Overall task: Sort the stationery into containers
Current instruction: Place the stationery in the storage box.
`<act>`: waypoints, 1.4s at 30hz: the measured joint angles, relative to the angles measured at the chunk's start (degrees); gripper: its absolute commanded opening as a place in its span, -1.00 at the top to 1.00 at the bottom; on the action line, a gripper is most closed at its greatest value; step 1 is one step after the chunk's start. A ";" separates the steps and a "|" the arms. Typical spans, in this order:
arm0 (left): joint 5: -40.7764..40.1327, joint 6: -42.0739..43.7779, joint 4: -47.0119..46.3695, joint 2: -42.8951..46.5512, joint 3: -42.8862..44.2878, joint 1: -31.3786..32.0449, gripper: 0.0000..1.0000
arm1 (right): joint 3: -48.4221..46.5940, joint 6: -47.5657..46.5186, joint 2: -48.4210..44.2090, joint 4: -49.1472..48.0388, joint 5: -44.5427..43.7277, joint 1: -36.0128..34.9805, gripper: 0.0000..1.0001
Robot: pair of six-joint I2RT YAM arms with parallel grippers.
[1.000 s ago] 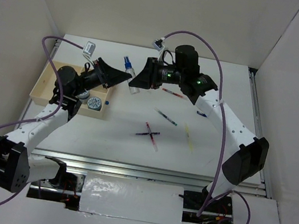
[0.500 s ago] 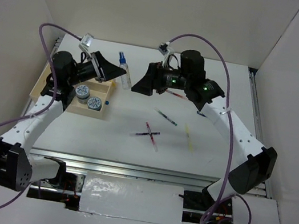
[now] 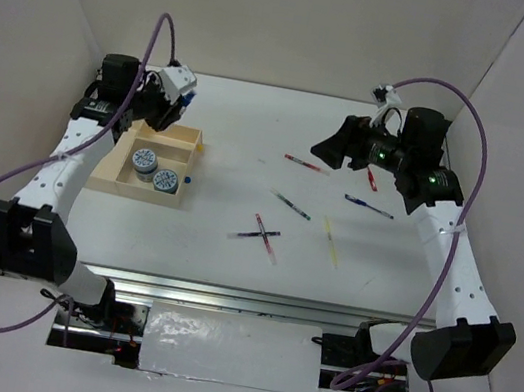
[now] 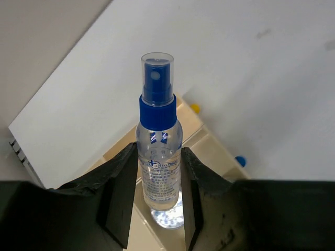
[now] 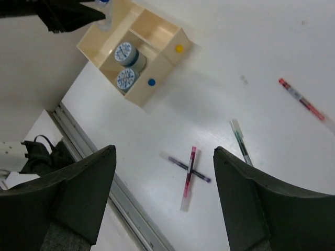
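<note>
On the white table, which is enclosed by plain white walls at the back and at both sides, loose pens are scattered across the middle and right. A metal rail runs along the near edge. A light tan tray, divided into compartments, is placed at the left of the table.

The left gripper is clamped on a small spray bottle, with one finger against each side of the body. The bottle is held upright over the far end of the tray. Its base is clear of the tray floor. The bottle is clear, with fine printed text on the body, a blue collar, and a clear cap over a blue nozzle.

The right gripper is spread wide, with nothing between its fingers. It is held above the back right of the table, well apart from the tray. Two crossed pens, a green pen and a red pen are seen below it. A pale yellow pen and a blue pen lie apart from one another in the top view.

Two blue-white patterned cylinders stand upright side by side in one compartment. A blue dot is marked on the outer wall of that compartment, and a yellow dot on the wall of the next.
</note>
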State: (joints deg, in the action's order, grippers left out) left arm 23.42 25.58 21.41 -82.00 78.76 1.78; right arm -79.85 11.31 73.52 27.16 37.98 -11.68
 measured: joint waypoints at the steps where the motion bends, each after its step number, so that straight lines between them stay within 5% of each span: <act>1: -0.66 4.52 1.49 -1.84 0.46 -0.33 1.00 | 1.29 -0.33 -0.55 0.50 0.00 0.55 -0.63; 9: -0.98 30.16 10.75 -14.78 7.06 -2.03 0.95 | 5.55 -0.70 -2.14 1.60 0.20 2.71 -0.62; 20: -0.68 52.52 17.94 -20.79 11.26 -2.86 0.76 | 6.36 -0.48 -2.49 1.51 0.39 4.39 -0.62; 42: -6.80 56.98 19.74 -28.92 13.57 -2.36 -0.07 | 6.36 -0.74 -0.92 1.68 1.09 4.55 -0.63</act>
State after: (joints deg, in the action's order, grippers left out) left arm 16.62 82.56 41.15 -110.91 92.33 -0.58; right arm -73.49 10.57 72.60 28.84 39.07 -7.14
